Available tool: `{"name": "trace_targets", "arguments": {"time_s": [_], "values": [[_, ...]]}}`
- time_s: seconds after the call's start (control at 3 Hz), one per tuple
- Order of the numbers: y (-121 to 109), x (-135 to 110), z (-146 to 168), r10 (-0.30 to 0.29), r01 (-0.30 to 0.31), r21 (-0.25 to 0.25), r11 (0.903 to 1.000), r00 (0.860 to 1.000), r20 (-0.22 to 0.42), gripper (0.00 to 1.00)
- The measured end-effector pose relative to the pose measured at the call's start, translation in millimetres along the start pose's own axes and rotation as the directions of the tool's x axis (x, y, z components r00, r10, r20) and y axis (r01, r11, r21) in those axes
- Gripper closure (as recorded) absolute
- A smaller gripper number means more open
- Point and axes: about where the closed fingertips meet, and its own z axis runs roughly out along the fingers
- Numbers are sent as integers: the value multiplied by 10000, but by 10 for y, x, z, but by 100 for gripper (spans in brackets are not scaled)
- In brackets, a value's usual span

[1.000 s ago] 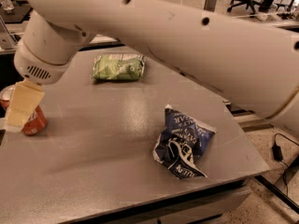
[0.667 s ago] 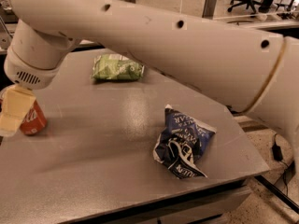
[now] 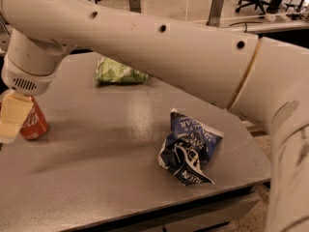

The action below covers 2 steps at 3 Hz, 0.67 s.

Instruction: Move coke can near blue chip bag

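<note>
The coke can (image 3: 35, 125), red with white script, stands upright near the table's left edge. My gripper (image 3: 13, 123) hangs from the big white arm (image 3: 145, 42) at the far left. It is right at the can and covers the can's left side. The blue chip bag (image 3: 189, 149), crumpled navy foil with white lettering, lies on the right half of the table, far to the right of the can.
A green chip bag (image 3: 118, 73) lies at the back of the grey table (image 3: 96, 178). The table's front edge and right corner are close to the blue bag. Office chairs and table legs stand on the floor behind.
My gripper has moved a little left and down beside the can. The can and both bags have stayed in place.
</note>
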Motion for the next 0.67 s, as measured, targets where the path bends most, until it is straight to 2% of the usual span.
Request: {"name": "trace_targets", "arguments": {"time_s": [0.33, 0.67], "values": [[-40, 0, 43, 26, -26, -102, 9999, 10000, -68, 12], [-64, -12, 10, 52, -52, -159, 9999, 10000, -39, 33]]}}
